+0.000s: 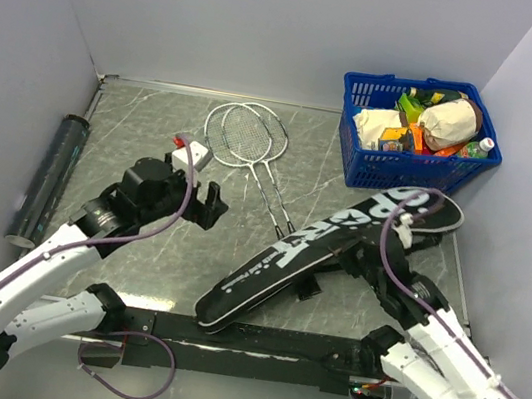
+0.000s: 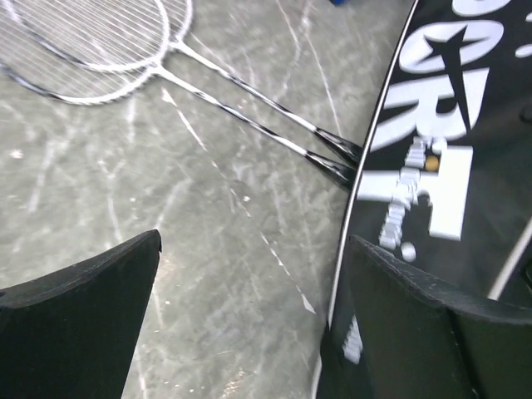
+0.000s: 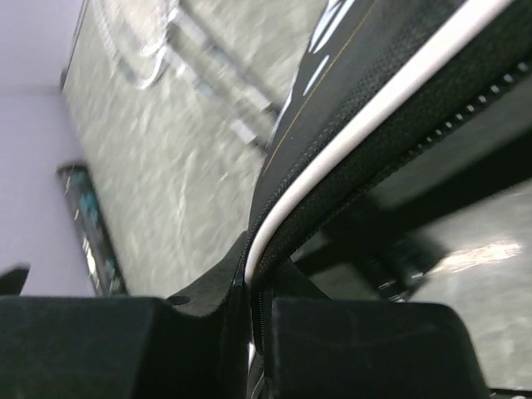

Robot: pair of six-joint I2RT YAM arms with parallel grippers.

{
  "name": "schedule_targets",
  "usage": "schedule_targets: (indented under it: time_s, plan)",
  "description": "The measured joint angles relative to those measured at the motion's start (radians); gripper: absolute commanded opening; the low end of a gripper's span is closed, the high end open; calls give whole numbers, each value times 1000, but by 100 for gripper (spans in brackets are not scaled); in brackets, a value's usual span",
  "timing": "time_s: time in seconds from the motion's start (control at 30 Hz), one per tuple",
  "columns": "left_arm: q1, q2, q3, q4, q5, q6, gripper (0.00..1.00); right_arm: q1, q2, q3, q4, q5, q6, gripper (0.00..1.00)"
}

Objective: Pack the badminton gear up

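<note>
Right hand point(image 3: 256, 316) is clamped on the white-piped edge of the black racket bag point(image 1: 325, 244), which lies diagonally across the bench point(image 1: 145, 130) — its white lettering reads "SPORT". Left hand point(image 2: 249, 307) stands wide and holds nothing, just beside the bag. Two rackets point(image 1: 246, 136) lie with heads overlapping behind it; the dark tube point(image 1: 46, 180) lies along the left wall. Bench surface: grey, marbled — walls pale.

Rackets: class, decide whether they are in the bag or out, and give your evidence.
Out: both rackets lie bare on the table, handles meeting the bag at its edge.
</note>
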Motion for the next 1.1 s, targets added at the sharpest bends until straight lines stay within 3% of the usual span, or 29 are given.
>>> schedule_targets:
  time_s: [0.37,0.77,1.1]
  plan:
    - [0,-213,-95,34,-187,-9,96,308,383,383,27,27,-41,0]
    - [0,-249,-102,35,-355,-51,96,321,825,827,177,-66,-232,0]
    - [0,-303,-103,34,-475,-76,96,296,1156,1093,262,-270,-327,0]
